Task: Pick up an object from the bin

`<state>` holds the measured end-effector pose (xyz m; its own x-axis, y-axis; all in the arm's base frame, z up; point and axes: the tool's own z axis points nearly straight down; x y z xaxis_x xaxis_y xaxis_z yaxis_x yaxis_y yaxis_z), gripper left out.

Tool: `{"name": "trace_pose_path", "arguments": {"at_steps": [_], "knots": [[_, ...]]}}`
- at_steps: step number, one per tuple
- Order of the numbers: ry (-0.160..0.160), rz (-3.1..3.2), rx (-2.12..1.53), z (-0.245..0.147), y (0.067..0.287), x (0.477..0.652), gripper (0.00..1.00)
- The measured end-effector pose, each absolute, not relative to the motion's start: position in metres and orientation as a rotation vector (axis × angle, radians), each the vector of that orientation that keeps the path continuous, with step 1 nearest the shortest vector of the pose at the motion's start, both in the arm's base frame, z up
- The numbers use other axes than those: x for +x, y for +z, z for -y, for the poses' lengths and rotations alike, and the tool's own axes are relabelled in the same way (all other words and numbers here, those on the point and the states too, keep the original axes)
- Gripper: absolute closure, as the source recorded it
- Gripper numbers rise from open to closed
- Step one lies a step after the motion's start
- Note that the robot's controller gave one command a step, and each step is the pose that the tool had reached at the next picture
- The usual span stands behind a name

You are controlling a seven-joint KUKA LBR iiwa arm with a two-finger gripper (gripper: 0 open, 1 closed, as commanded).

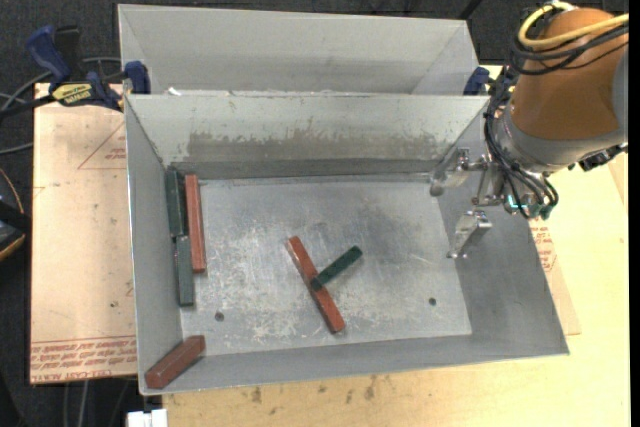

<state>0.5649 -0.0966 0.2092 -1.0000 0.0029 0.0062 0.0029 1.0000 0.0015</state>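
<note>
My gripper hangs over the right side of the bin, by the right wall, with nothing between its fingers. One metal fingertip sits toward the back wall and the other toward the front, well apart, so it is open. The nearest loose things lie to its left in the middle of the floor: a red-brown flat stick lying diagonally, and a short dark green stick crossing over its middle. The gripper touches neither of them.
Along the left wall lie a green stick, a red-brown stick and a dark grey-green stick, side by side. A brown block rests at the front left corner. Bare floor lies under the gripper.
</note>
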Motion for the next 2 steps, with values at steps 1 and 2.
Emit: {"name": "trace_pose_path", "arguments": {"at_steps": [1, 2], "knots": [[0.000, 3.143, 0.000, 0.096, 0.214, 0.567, 0.00], [0.000, 3.142, 0.163, 0.070, 0.165, 0.561, 0.00]]}}
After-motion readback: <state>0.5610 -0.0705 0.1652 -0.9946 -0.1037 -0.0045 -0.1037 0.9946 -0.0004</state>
